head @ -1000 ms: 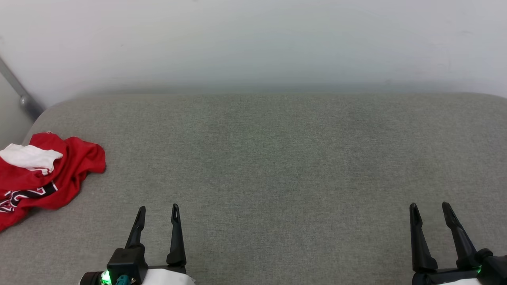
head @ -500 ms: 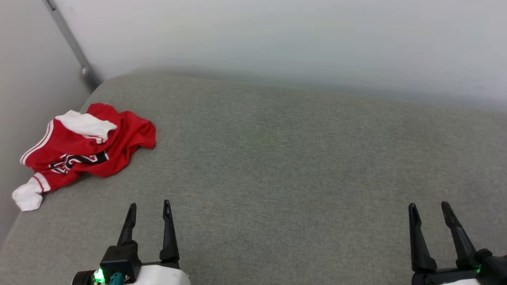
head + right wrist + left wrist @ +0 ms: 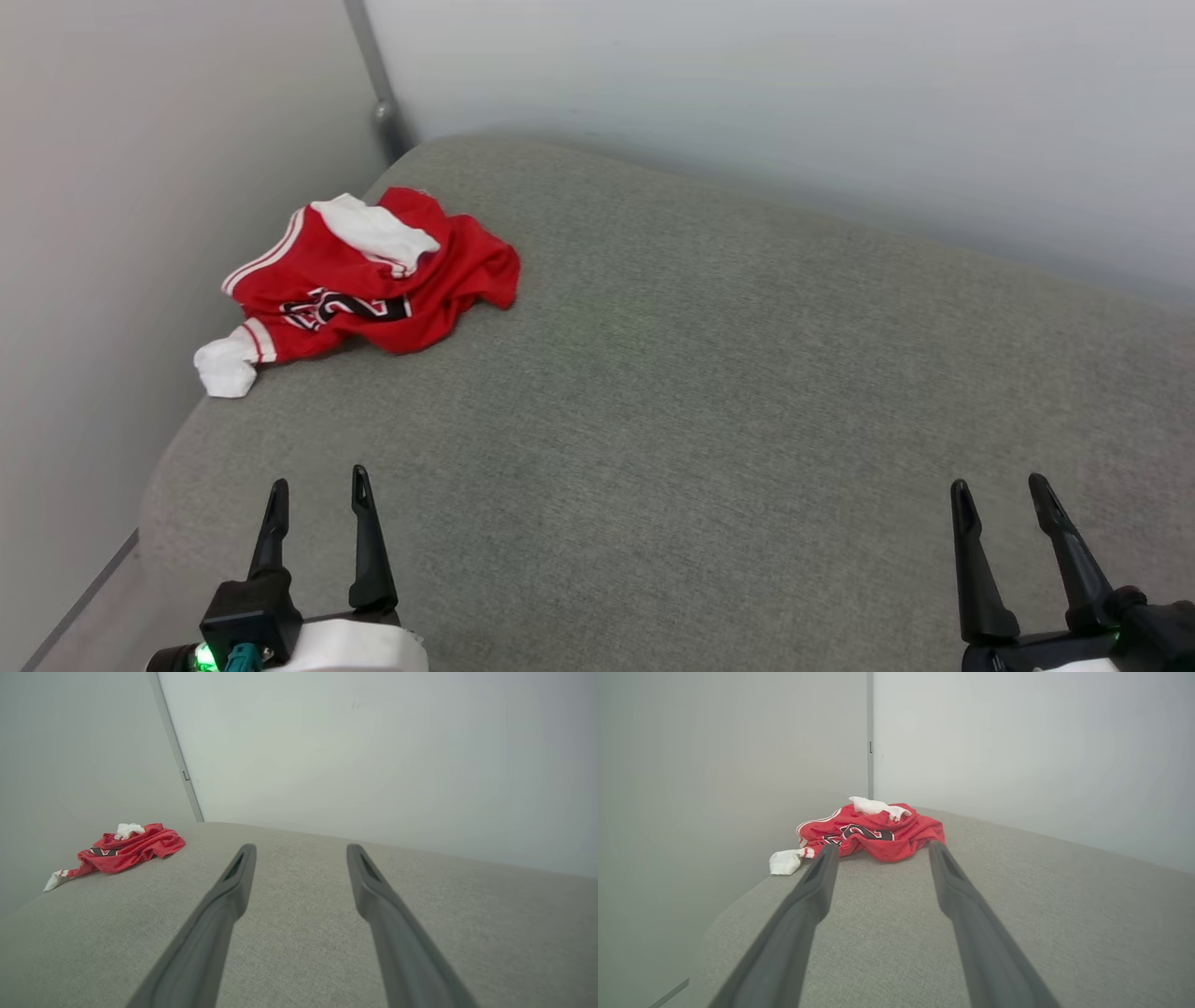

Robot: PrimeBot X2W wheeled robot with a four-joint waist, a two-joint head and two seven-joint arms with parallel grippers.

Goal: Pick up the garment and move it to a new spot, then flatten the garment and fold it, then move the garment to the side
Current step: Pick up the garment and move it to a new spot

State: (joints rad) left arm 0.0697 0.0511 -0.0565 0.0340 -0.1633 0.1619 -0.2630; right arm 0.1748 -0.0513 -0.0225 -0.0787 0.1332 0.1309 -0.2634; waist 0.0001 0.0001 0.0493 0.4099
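My left gripper (image 3: 318, 477) and right gripper (image 3: 999, 482) hover wide open and empty over the grey cushion (image 3: 709, 401) as I swing the head leftward, bringing the crumpled garment (image 3: 373, 280) fully into frame, well ahead of the left gripper, near the corner post (image 3: 378, 84). Pickup has not begun.

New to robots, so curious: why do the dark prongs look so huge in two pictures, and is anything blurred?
Left wrist view: wide-angle lens stretches the left gripper, soft near the bottom edge; the garment sharp. Right wrist view: the right gripper stretched likewise. Head view: even light, no glare.
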